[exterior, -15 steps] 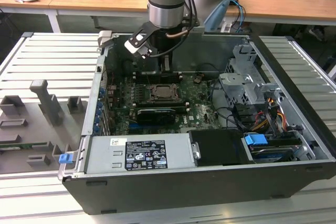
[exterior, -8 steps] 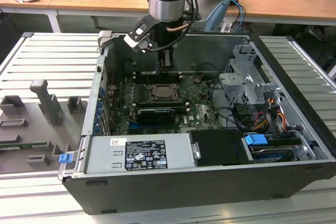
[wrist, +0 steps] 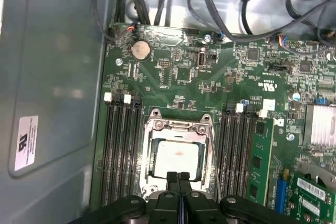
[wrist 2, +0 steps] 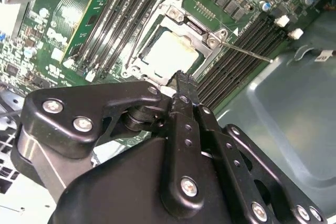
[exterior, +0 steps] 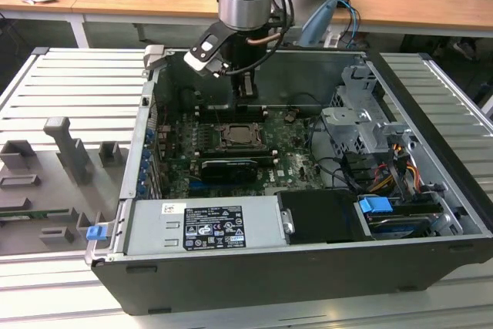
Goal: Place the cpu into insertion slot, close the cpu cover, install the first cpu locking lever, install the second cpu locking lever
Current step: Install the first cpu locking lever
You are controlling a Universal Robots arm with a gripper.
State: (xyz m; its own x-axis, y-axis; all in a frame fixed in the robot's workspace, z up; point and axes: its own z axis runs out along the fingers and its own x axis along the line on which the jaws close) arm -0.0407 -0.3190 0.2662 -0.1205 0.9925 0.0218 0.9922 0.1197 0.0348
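Jaws clenched empty, tips together just above the cpu cover (wrist: pixel 178 125). The cpu (wrist: pixel 176 158) lies in the insertion slot (wrist: pixel 150 156). Judging by the loose locking lever (wrist 2: pixel 247 52), press it squarely, without slipping off the thin rod

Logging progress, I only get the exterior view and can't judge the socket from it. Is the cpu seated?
Observer: Yes. In the first wrist view the cpu lies flat in the insertion slot.
Operator: Cover?
Observer: The cpu cover is down over it, and the chip shows through its window.
Operator: Hand?
Observer: The hand is shut, with nothing gripped.
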